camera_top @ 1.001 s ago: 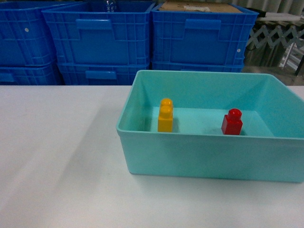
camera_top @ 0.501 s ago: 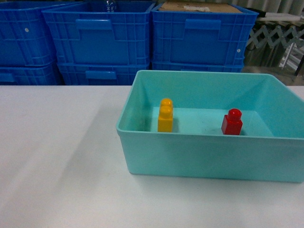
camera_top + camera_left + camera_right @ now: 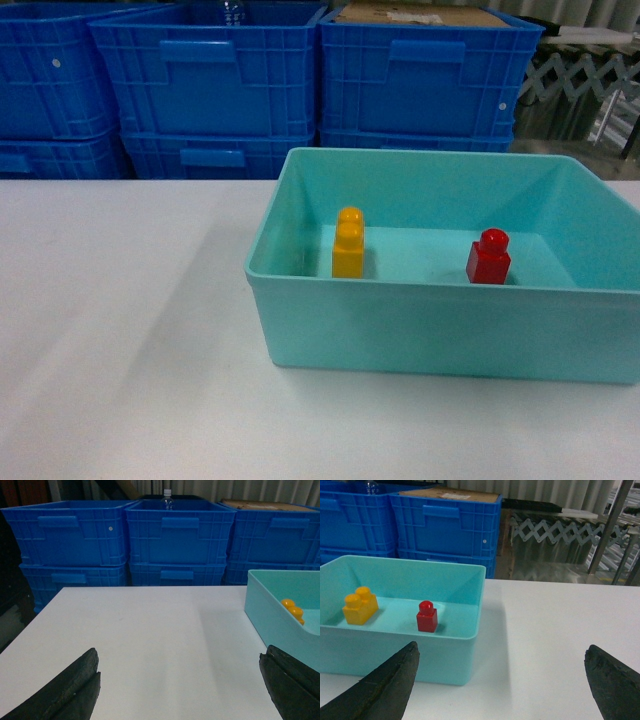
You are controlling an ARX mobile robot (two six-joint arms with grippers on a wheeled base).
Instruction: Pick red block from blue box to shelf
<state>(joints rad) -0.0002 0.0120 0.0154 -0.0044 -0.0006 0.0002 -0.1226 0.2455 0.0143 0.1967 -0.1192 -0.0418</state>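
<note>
Standing upright on the floor of the blue box (image 3: 440,330), the red block (image 3: 488,257) sits toward the right side, stud up — well apart from the yellow block (image 3: 348,243) at its left, which is also upright in the same bin. Box rests on the white tabletop (image 3: 120,330), right of centre in head view. Behind the tabletop, at the far side: stacked dark blue crates (image 3: 215,75), one w/ cardboard on top. Left pincer (image 3: 182,687) spread wide, holding nothing, over bare tabletop left of the box. Right pincer (image 3: 502,685) also spread wide, nothing between its fingers, near the box's near-right corner. Neither pincer shows in head view.
</note>
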